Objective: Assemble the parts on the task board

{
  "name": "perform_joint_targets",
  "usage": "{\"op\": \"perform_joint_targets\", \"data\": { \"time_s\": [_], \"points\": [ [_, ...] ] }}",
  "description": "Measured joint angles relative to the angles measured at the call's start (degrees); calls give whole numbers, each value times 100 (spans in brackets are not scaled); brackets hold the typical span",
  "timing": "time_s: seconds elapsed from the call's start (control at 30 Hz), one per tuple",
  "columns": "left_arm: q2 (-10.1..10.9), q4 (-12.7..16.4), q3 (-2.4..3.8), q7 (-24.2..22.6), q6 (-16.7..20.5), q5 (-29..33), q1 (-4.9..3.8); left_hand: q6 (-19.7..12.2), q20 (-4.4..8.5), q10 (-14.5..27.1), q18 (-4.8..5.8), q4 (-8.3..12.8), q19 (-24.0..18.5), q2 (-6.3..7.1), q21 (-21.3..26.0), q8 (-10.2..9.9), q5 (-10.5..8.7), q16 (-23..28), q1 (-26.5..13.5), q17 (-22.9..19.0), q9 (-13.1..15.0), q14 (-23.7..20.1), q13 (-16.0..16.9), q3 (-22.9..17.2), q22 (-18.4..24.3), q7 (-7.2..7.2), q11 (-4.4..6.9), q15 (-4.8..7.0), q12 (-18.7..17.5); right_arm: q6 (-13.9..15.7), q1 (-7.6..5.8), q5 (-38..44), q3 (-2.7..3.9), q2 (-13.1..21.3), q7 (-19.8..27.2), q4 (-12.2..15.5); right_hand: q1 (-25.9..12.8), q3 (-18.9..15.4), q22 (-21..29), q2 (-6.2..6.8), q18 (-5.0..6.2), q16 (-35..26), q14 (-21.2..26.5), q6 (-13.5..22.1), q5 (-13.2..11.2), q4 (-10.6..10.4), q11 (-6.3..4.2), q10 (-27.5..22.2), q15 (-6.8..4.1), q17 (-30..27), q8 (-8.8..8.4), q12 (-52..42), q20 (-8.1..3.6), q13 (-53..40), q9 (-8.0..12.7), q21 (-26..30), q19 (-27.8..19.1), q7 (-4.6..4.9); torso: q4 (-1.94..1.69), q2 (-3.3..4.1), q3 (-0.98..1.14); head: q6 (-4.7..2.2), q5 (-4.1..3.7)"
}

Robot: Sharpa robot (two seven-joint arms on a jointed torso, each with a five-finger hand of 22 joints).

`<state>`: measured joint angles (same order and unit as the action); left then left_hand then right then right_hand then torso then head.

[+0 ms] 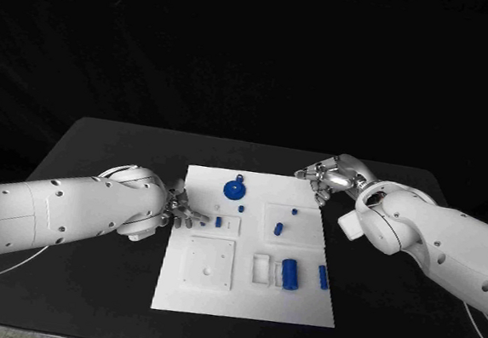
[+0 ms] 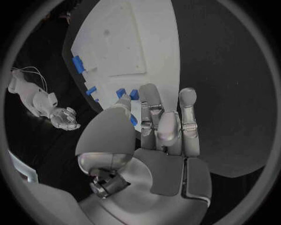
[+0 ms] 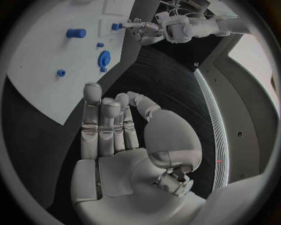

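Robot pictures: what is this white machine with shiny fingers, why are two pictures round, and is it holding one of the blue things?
It is a robot with two white arms, each ending in a silver hand. The square picture comes from a camera on its head, looking down at a black table. The two round pictures come from cameras on its wrists, sitting just behind each hand, so the fingers look huge.

In the middle lies a white plate, the task board. Small blue parts sit on it, such as a round wheel-like piece and a blue cylinder.

The left hand hovers at the board's edge, and the right hand is near its far corner. Both have their fingers stretched out and hold nothing. The job of putting the parts together looks already begun.
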<state>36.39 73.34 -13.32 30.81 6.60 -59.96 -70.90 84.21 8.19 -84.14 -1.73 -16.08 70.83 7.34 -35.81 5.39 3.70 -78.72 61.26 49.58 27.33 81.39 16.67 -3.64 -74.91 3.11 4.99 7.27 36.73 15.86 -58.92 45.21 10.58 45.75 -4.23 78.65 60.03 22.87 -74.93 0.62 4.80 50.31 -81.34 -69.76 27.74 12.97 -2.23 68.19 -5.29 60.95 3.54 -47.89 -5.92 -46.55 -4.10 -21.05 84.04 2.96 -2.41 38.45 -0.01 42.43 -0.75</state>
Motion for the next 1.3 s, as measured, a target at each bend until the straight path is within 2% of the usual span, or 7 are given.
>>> {"op": "perform_joint_targets", "data": {
  "time_s": [0.2,0.47,0.53,0.63,0.77,1.0,1.3],
  "points": [
    [52,41,59,-1,43,74,-19,0,11,0,51,-71,11,234,24,0,-57,85,-234,-97,-26,-67,-57,94,0,0,0,39,-25,1,1,0,0,1,-1,-5,0,-17,0,0,-1,0,0,0,0,-17,0,0,0,0,0,0,0,0,0,0,0,0,0,0,0,-8,7],
    [97,67,204,-131,226,427,-33,-233,46,9,88,-48,-99,217,207,-124,-57,549,-156,-880,-197,-471,-274,87,-4,-123,-31,8,-482,2,3,0,0,4,-3,-10,0,-17,1,0,0,0,0,0,0,-17,0,0,0,-6,0,0,0,0,0,0,0,0,1,0,2,-31,8],
    [117,75,235,-242,333,581,-43,-748,-71,50,89,247,-299,-122,474,-123,99,870,184,-1316,-425,-847,-356,88,49,-280,-152,-109,-930,3,4,0,0,7,-3,-12,-25,-33,1,25,0,0,0,0,22,-33,0,0,0,-7,0,0,0,0,0,16,0,0,3,0,2,-34,1],
    [156,85,287,-505,555,802,-60,-1304,-188,363,89,956,-421,-374,729,-158,939,1124,1055,-1537,-742,-1150,-459,-25,162,-457,-293,-222,-1387,9,4,-3,0,11,-3,-19,-30,-33,1,30,0,-31,0,0,22,-33,0,0,0,-33,0,23,0,0,4,90,0,0,3,0,2,-36,-10],
    [178,69,328,-1026,900,1054,-106,-1440,-321,763,77,1950,-693,-456,1036,-161,1326,1516,1985,-1843,-1159,-1512,-876,-646,263,-712,-464,-384,-2111,20,4,-10,0,19,-3,-32,-30,-33,1,30,0,-112,28,28,22,-33,31,-31,28,-89,0,23,0,0,7,216,0,28,5,0,2,-59,-21],
    [61,-29,347,-2115,1351,1053,-144,-1420,-440,766,-172,2781,-892,-394,963,-161,921,1882,2100,-2228,-1710,-1641,-1294,-1108,-4,-812,-624,-497,-2768,56,5,-32,0,18,13,-66,-30,-17,29,30,0,-458,144,133,22,-49,59,-104,60,-366,0,142,0,91,7,842,0,71,10,0,1,-103,-30],
    [-313,-226,345,-3187,1622,-9,-150,-1646,-564,892,-185,2968,-951,-468,962,-161,532,2064,2080,-2455,-2078,-1609,-1322,-843,-3,-791,-767,-585,-3307,83,5,-82,0,-13,51,-118,-60,1,210,60,0,-533,164,166,22,-32,60,-145,41,-577,0,205,0,289,7,1058,0,104,14,3,-1,-179,-49]
  ]
}}
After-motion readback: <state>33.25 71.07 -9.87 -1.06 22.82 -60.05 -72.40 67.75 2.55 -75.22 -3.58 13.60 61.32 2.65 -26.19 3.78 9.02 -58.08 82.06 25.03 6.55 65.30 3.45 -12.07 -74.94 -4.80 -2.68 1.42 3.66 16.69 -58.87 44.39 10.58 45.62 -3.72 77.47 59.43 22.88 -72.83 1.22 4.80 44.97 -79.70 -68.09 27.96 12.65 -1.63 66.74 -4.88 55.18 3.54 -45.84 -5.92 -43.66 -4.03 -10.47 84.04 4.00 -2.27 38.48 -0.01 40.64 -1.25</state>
